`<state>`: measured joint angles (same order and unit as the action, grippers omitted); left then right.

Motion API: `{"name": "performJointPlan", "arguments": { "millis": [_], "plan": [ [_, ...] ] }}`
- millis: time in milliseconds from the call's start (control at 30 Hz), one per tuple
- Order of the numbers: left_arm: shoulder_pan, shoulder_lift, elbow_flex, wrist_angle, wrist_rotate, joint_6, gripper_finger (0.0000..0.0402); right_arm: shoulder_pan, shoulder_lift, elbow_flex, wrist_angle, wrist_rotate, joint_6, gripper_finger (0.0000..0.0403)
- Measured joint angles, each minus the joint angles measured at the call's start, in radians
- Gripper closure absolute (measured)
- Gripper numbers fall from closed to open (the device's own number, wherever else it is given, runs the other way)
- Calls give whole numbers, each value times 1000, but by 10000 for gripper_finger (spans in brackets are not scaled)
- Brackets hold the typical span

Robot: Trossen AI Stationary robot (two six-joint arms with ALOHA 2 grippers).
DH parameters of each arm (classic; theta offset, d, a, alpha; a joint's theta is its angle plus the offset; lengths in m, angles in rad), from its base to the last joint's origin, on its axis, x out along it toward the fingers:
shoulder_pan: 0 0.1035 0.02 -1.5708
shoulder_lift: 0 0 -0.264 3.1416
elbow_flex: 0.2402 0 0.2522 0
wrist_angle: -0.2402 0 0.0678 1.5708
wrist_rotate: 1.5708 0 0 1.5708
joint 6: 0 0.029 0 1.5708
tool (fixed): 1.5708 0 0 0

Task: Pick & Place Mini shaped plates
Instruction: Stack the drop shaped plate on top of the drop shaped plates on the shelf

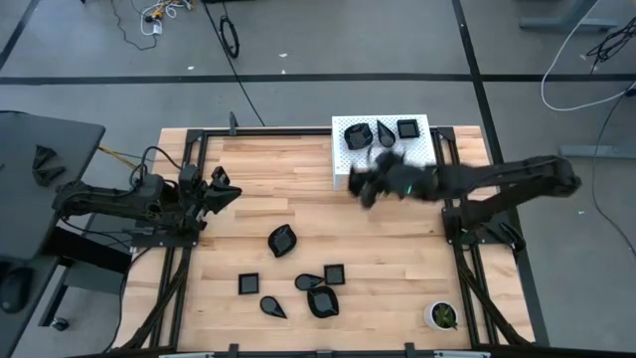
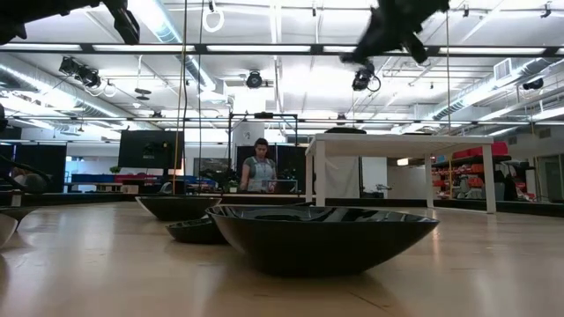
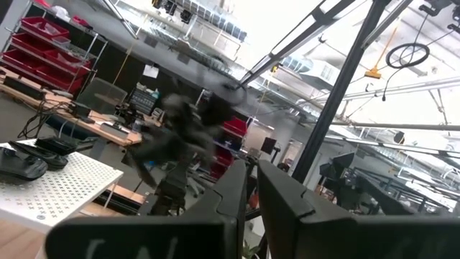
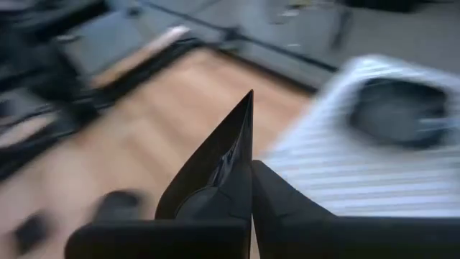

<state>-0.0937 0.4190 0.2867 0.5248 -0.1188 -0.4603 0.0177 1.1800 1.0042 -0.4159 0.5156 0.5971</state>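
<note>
Overhead, the wooden worktop [image 1: 298, 189] takes up the middle of the frame, a white perforated board [image 1: 350, 167] lying at its far edge. The right arm reaches in over the board's near edge, blurred; its right tool [image 1: 364, 187] is closed, and the wrist view shows a thin black teardrop-pointed plate [image 4: 223, 162] pinched edge-on between the fingers [image 4: 287, 201]. The left arm waits at the worktop's left side, its left tool [image 1: 223, 189] raised clear of the wood, fingers nearly together with a narrow gap and nothing between them. Three mini shaped plates [image 1: 383, 131] rest on the board. Six more lie on the near half of the worktop: a large teardrop [image 1: 282, 240], two squares [image 1: 247, 284], and rounded dishes [image 1: 322, 300] clustered beside them. A small white cup [image 1: 441, 315] with green contents stands at the near right corner. In the room beyond, a person [image 2: 260, 167] stands at a desk.
</note>
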Motion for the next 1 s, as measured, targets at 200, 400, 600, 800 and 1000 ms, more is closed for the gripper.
{"name": "performJointPlan", "arguments": {
  "millis": [200,400,600,800,1000],
  "plan": [
    [0,0,0,0,0,0,360,-373,-66,0,-134,-176,-204,401],
    [0,0,0,1,0,0,360,-648,-17,0,-104,-359,-429,401],
    [0,0,0,1,0,0,360,-752,40,0,-109,-435,-505,398],
    [0,0,0,1,0,0,360,-761,97,0,-107,-420,-544,397],
    [0,0,0,1,0,0,360,-761,128,0,-100,-385,-550,397]
  ]
}}
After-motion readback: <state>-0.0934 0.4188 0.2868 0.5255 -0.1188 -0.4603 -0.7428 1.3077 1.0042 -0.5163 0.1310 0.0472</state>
